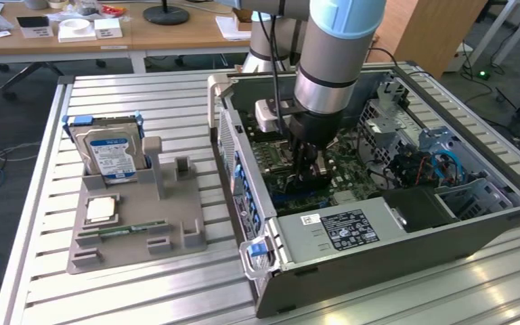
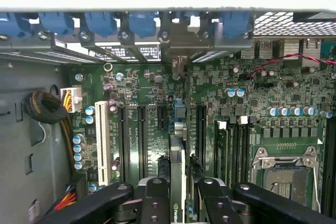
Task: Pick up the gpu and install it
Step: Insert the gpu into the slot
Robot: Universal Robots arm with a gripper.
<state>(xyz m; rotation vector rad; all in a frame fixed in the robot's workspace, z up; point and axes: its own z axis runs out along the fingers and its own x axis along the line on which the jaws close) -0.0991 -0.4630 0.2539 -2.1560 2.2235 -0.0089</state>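
Note:
In the wrist view the gpu (image 2: 176,171) stands edge-on, a thin dark card between my two black fingers (image 2: 156,199). It runs along an expansion slot of the green motherboard (image 2: 252,108) toward the rear bracket openings (image 2: 181,40). My gripper (image 2: 178,187) is shut on it from both sides. In the exterior view the gripper (image 1: 307,177) reaches straight down into the open computer case (image 1: 378,250), low over the board, and the arm hides the card there.
Other long slots (image 2: 142,140) and an empty CPU socket (image 2: 286,174) flank the card. A cable bundle (image 2: 47,108) lies at the case wall. Outside the case, a grey holder (image 1: 133,230) carries a hard drive (image 1: 111,152), a chip (image 1: 102,208) and a RAM stick (image 1: 120,230).

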